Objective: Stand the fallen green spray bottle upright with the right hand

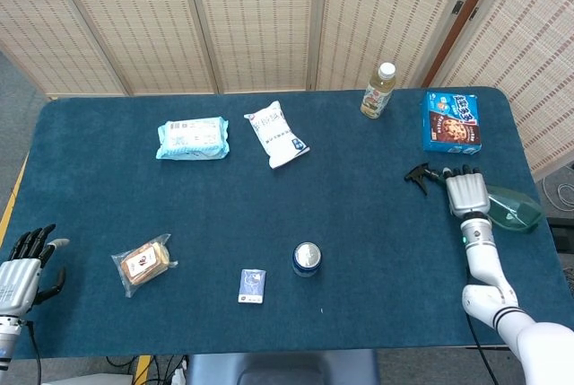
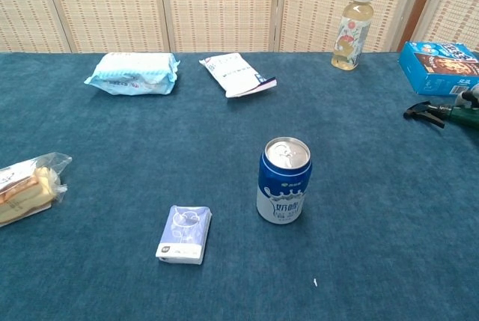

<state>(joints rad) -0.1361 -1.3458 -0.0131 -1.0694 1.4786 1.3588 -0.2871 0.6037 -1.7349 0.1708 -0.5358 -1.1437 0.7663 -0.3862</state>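
Green spray bottle (image 1: 502,201) is lying flat near the table's (image 1: 269,223) right edge, under the right hand (image 1: 467,193); whether the fingers are clamping it, I cannot tell. One can (image 1: 307,258) and one juice bottle (image 1: 379,90) are standing upright.

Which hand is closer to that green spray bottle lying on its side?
Right. The right hand lies over the green spray bottle; the left hand sits across the table.
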